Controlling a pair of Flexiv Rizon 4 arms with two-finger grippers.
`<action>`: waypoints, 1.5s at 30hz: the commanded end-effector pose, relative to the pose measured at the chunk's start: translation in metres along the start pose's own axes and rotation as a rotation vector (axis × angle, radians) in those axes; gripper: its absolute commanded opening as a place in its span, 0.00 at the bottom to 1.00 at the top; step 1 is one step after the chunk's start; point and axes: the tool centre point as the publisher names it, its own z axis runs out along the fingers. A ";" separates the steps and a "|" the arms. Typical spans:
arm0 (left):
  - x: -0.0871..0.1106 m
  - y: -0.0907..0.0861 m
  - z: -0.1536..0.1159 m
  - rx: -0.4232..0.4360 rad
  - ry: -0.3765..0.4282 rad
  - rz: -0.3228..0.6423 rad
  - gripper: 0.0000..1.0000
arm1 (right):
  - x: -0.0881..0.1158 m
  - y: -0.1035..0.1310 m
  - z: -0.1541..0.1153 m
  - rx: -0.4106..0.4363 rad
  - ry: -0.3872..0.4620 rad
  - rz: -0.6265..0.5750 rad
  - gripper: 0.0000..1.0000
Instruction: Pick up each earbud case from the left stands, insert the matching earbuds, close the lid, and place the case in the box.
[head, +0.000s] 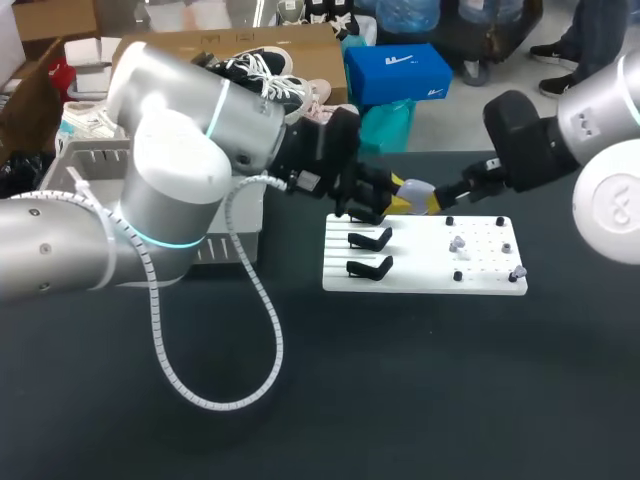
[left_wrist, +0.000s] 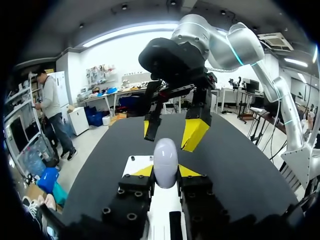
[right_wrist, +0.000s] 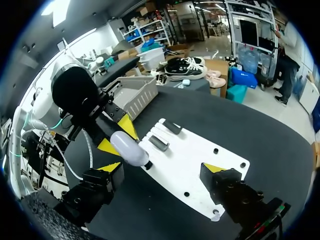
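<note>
Head view: the left tool (head: 398, 198), just above the middle of the frame, is clenched on a white earbud case (head: 417, 187) over the upper edge of a white board (head: 430, 262). The right tool (head: 440, 198) sits close beside the case. Black stands (head: 370, 240) are on the board's left part, and a grey bin (head: 95, 158) is at the upper left of the dark bench (head: 400, 380).

Left wrist view: the case (left_wrist: 165, 161) stands upright between the left tool's (left_wrist: 165, 172) yellow tips. The right tool (left_wrist: 172, 131) is ahead, its fingers spread apart.

Right wrist view: the right tool (right_wrist: 161, 168) is released, with its tips wide apart. The case (right_wrist: 129, 147) is between them in the left tool (right_wrist: 118, 137).
</note>
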 end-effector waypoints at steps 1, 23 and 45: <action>0.000 -0.004 -0.003 0.003 -0.008 0.005 0.00 | 0.000 -0.001 -0.002 -0.003 -0.003 -0.003 1.00; 0.011 -0.016 0.002 0.046 -0.072 0.006 0.00 | -0.008 -0.010 -0.026 0.071 -0.077 0.001 1.00; 0.012 0.014 0.002 -0.087 -0.353 0.069 0.00 | 0.034 -0.038 -0.062 0.283 -0.025 0.000 1.00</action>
